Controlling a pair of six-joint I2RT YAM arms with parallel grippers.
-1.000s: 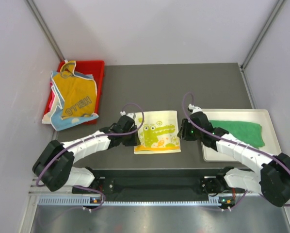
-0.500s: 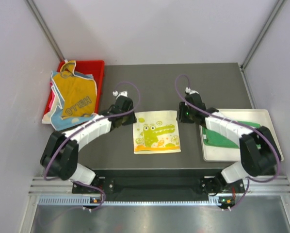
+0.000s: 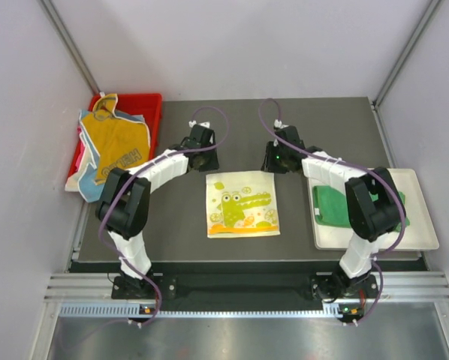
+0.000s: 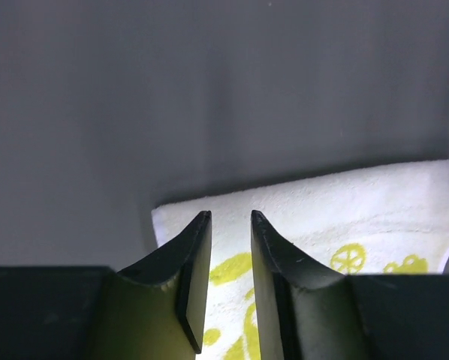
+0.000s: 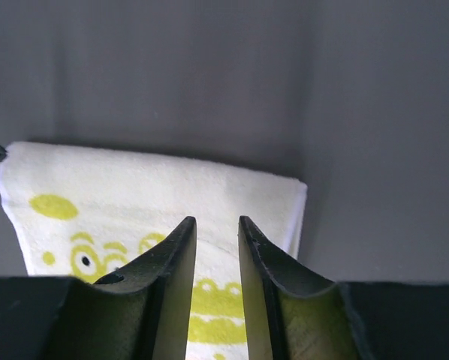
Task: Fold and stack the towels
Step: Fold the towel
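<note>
While left fingers [image 4: 205, 226] and right fingers [image 5: 187, 229] hover slightly spread, empty, either may miss the towel's [image 3: 242, 203] 12 o'clock corners. A lopsided fold follows.

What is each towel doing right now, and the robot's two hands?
crocodile towel: spread flat, unfolded
green towel: folded, in the white tray
HELLO towel: crumpled, draped over the red bin
left gripper: slightly open, empty, above crocodile towel's corner
right gripper: slightly open, empty, above another corner

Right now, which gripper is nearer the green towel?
Right. The right gripper is over the far right corner of the crocodile towel, beside the white tray with the green towel; the left gripper is over its far left corner, farther off.
</note>
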